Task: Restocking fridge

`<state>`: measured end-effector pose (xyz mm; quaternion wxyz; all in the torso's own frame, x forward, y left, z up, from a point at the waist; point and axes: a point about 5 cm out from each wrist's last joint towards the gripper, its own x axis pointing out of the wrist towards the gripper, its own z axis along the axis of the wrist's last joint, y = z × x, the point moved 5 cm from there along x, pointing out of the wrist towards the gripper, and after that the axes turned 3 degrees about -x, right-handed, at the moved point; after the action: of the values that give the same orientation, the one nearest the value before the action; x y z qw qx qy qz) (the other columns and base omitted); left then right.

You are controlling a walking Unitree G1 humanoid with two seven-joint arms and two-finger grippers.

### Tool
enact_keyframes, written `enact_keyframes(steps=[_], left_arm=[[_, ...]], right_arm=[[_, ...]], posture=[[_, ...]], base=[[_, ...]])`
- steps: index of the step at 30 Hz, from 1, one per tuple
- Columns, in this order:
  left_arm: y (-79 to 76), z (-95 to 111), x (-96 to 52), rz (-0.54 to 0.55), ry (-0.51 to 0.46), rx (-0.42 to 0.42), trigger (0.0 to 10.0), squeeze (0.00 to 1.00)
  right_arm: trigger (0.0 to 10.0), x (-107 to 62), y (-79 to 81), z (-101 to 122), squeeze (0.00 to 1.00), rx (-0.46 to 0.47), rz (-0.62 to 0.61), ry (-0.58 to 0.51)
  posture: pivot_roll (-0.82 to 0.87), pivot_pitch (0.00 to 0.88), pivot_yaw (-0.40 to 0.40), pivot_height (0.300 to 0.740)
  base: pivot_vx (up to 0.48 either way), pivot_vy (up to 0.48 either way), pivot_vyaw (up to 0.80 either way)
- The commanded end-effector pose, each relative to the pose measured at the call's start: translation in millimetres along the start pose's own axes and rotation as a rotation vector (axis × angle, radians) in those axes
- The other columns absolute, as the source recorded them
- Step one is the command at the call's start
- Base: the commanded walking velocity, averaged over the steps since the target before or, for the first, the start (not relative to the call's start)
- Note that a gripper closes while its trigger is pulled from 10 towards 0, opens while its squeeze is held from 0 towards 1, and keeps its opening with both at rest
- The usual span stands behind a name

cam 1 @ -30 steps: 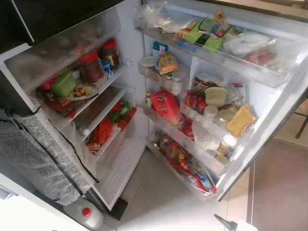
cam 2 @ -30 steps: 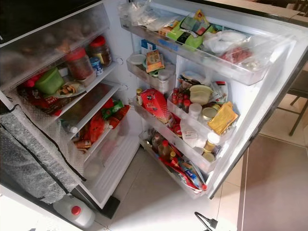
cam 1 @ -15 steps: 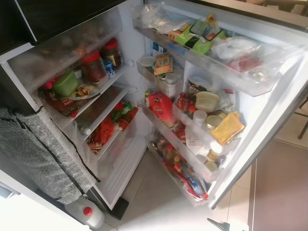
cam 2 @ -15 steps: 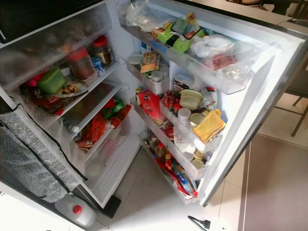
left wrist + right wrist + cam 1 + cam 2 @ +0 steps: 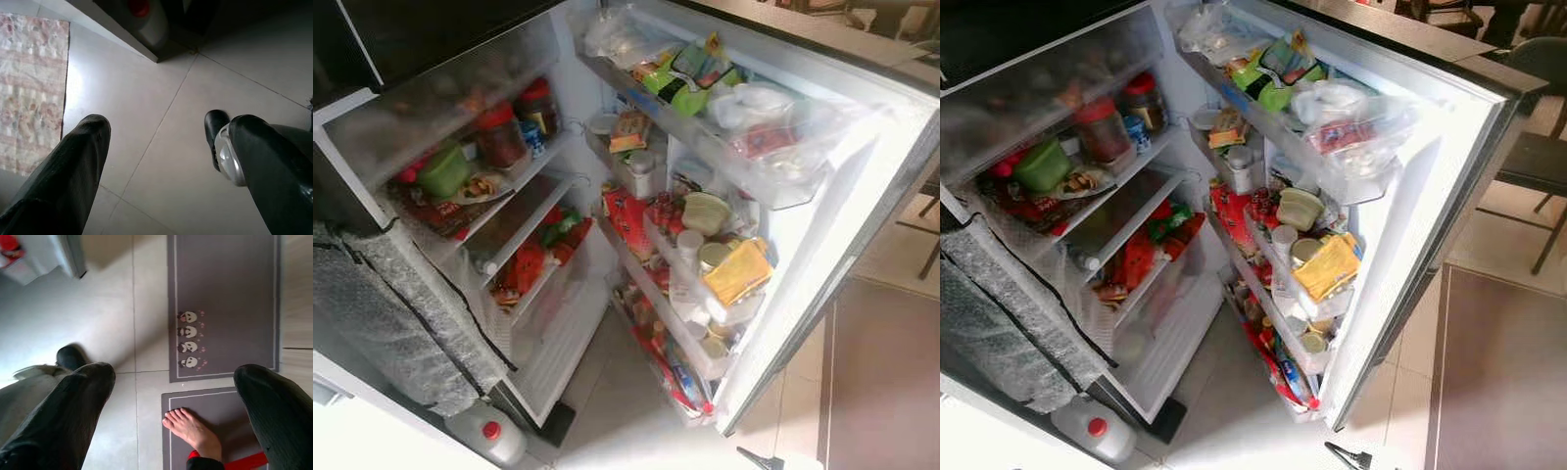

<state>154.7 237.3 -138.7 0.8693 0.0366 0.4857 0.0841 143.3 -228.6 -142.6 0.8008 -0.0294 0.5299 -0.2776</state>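
The fridge [image 5: 460, 323] stands open, and its door [image 5: 1449, 186] has swung inward over the last second: it was flung wide to the right, and now its free edge sits nearer the cabinet, with more bare floor [image 5: 1518, 372] and a chair [image 5: 1538, 147] showing beyond it. The cabinet barely shifts in the frame, so this looks like the door moving, not the camera. That suggests the stocking is done and the fridge is being shut, though what drives the door cannot be seen.

The door bins [image 5: 724, 323] are crammed with jars, sauce bottles and packets, and a yellow pack [image 5: 736, 271] sits in the middle bin. On the left, the shelves [image 5: 524, 211] hold red-lidded jars [image 5: 499, 132] and a green tub [image 5: 442, 171]. A white jug [image 5: 489, 436] stands on the floor at the near left.

Both arms hang low. The left end effector [image 5: 156, 161] is spread and empty over tile; the right end effector [image 5: 176, 406] is spread and empty over a grey mat [image 5: 225, 298], near a person's bare foot [image 5: 193, 431].
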Motion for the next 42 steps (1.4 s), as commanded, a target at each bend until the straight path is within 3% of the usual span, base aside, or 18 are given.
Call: enact_keyframes(steps=[1,5,11,15,16,18,20,24,29,35,39,40,41,42], left_arm=[[3.9,-2.2,-0.3,0.016,0.01,0.017,10.0,0.0],[3.6,-0.6,0.1,0.015,0.008,0.016,10.0,0.0],[19.6,2.4,-0.1,0.031,0.007,0.012,10.0,0.0],[31.9,1.9,-1.4,0.043,0.009,0.012,10.0,0.0],[34.4,1.3,-1.9,0.046,0.009,0.01,10.0,0.0],[34.3,1.1,-2.0,0.046,0.009,0.01,10.0,0.0],[20.8,0.3,-0.9,0.031,0.007,0.015,10.0,0.0],[9.0,1.9,0.3,0.02,0.003,0.018,10.0,0.0],[9.6,4.5,0.9,0.021,-0.001,0.015,10.0,0.0],[27.0,5.8,-0.1,0.041,0.001,0.013,10.0,0.0],[28.6,5.3,-0.4,0.042,0.001,0.016,10.0,0.0],[24.4,5.2,-0.1,0.037,-0.001,0.017,10.0,0.0],[19.8,5.2,0.2,0.032,-0.003,0.019,10.0,0.0],[16.8,5.3,0.4,0.028,-0.005,0.019,10.0,0.0]], right_arm=[[10.0,-0.9,0.1,-2.3,0.0,0.029,-0.014,0.008],[10.0,-1.1,0.4,-0.5,0.0,0.041,-0.013,-0.008],[10.0,-1.9,3.0,5.2,0.0,0.09,0.016,-0.059],[10.0,-3.2,12.2,11.7,0.0,0.151,0.122,-0.104],[10.0,-5.1,8.4,18.6,0.0,0.215,0.093,-0.165],[10.0,-5.7,6.5,20.0,0.0,0.237,0.076,-0.179],[10.0,-6.6,0.8,17.0,0.0,0.325,0.014,-0.172],[10.0,-7.0,-2.4,12.2,0.0,0.393,-0.028,-0.147],[10.0,-8.3,-7.5,11.4,0.0,0.415,-0.08,-0.156],[10.0,-11.4,-11.8,17.2,0.0,0.452,-0.114,-0.214],[10.0,-13.1,-14.2,22.3,0.0,0.421,-0.128,-0.257],[10.0,-0.6,-70.2,43.5,0.0,0.416,-0.202,-0.35],[10.0,3.0,-114.1,62.9,0.0,0.381,-0.266,-0.426],[10.0,2.5,-143.3,76.4,0.0,0.354,-0.308,-0.476]], posture=[[-0.06,0.016,0.051,0.74],[-0.05,0.016,0.051,0.74],[-0.05,0.015,0.052,0.74],[-0.05,0.016,0.053,0.74],[-0.05,0.016,0.053,0.74],[-0.05,0.016,0.053,0.74],[-0.06,0.015,0.055,0.74],[-0.05,0.01,0.052,0.74],[-0.05,0.006,0.053,0.74],[-0.06,0.005,0.059,0.74],[-0.06,0.002,0.063,0.74],[-0.06,0.002,0.064,0.74],[-0.06,0.001,0.064,0.74],[-0.06,0.001,0.064,0.74]], base=[[0.0,0.0,0.0],[0.0,0.0,0.0],[0.0,0.0,0.0],[0.0,0.0,0.0],[0.0,0.0,0.0],[0.0,0.0,0.0],[0.0,0.0,0.0],[0.0,0.0,0.0],[0.0,0.0,0.0],[0.0,0.0,0.0],[0.0,0.0,0.0],[0.0,0.0,0.0],[0.0,0.0,0.0],[0.0,0.0,0.0]])
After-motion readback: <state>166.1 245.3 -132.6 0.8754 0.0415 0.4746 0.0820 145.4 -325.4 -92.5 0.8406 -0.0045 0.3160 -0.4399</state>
